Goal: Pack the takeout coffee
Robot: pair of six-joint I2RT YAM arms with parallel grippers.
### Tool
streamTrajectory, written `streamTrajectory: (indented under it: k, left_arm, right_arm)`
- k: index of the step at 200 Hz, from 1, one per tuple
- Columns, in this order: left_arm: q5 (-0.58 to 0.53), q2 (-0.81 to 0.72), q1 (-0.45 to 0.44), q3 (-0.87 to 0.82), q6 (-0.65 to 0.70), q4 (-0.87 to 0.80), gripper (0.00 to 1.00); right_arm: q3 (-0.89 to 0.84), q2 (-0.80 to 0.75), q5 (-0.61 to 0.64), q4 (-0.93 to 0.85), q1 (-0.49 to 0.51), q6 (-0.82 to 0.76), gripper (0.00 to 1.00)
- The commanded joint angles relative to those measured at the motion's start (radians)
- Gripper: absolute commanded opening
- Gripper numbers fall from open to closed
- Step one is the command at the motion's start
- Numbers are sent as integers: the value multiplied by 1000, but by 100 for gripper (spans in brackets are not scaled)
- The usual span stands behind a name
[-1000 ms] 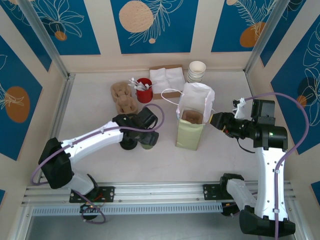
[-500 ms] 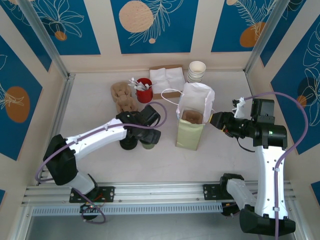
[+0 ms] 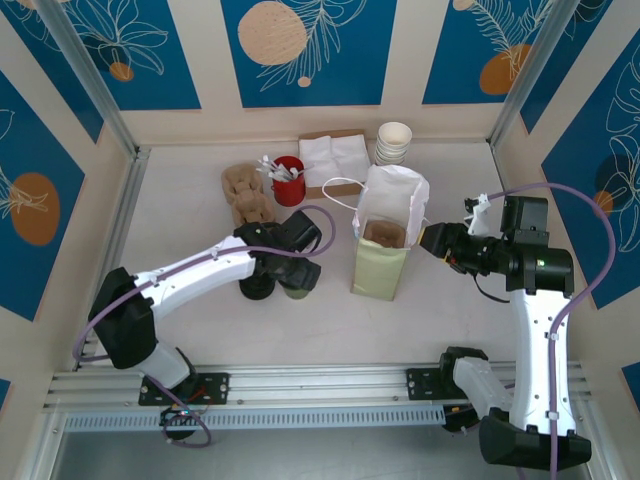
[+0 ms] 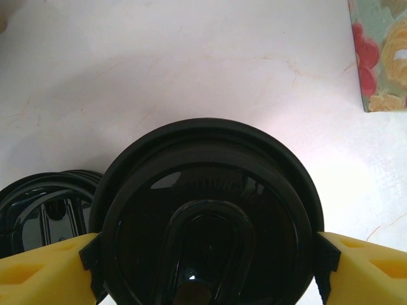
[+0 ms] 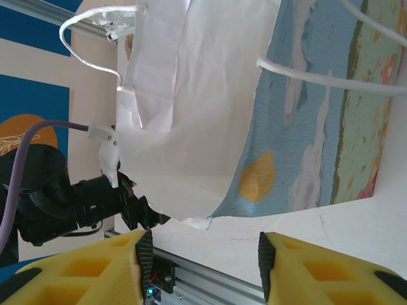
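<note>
Left wrist view: left gripper [image 4: 206, 254] spread wide, pads clamping both sides of coffee cup [image 4: 206, 216] lid, lower centre; lid stack [image 4: 44, 210] lower left. Top view: left arm [image 3: 200, 268] stretched to centre-left; right gripper [image 3: 432, 243] half open, empty, beside paper bag [image 3: 383, 265].

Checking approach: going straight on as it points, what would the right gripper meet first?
Probably the paper bag: its side wall stands just ahead of the right gripper, though depth is unclear.

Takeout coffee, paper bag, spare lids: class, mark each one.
takeout coffee [image 4: 206, 216], left wrist view, black lid
paper bag [image 3: 380, 268], top external view, green side
spare lids [image 4: 44, 203], left wrist view, top lid
</note>
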Motion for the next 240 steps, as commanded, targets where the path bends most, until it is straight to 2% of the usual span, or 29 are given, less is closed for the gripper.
streamTrajectory:
  k: [1, 87, 120, 143, 179, 240]
  left_arm:
    - [18, 40, 9, 19, 29, -45, 82]
    - [43, 75, 10, 9, 44, -30, 81]
    - [50, 76, 10, 2, 52, -21, 77]
    - [69, 61, 10, -5, 60, -3, 69]
    - [78, 21, 8, -11, 68, 13, 67]
    - [56, -64, 8, 22, 73, -19, 67]
  right_arm:
    - [-13, 1, -34, 12, 5, -18, 49]
    - [-15, 1, -35, 7, 5, -20, 49]
    - [-17, 1, -37, 7, 5, -19, 50]
    - [-18, 1, -37, 6, 5, -20, 49]
    - [-7, 0, -29, 13, 5, -12, 49]
    - [137, 64, 70, 34, -22, -38, 50]
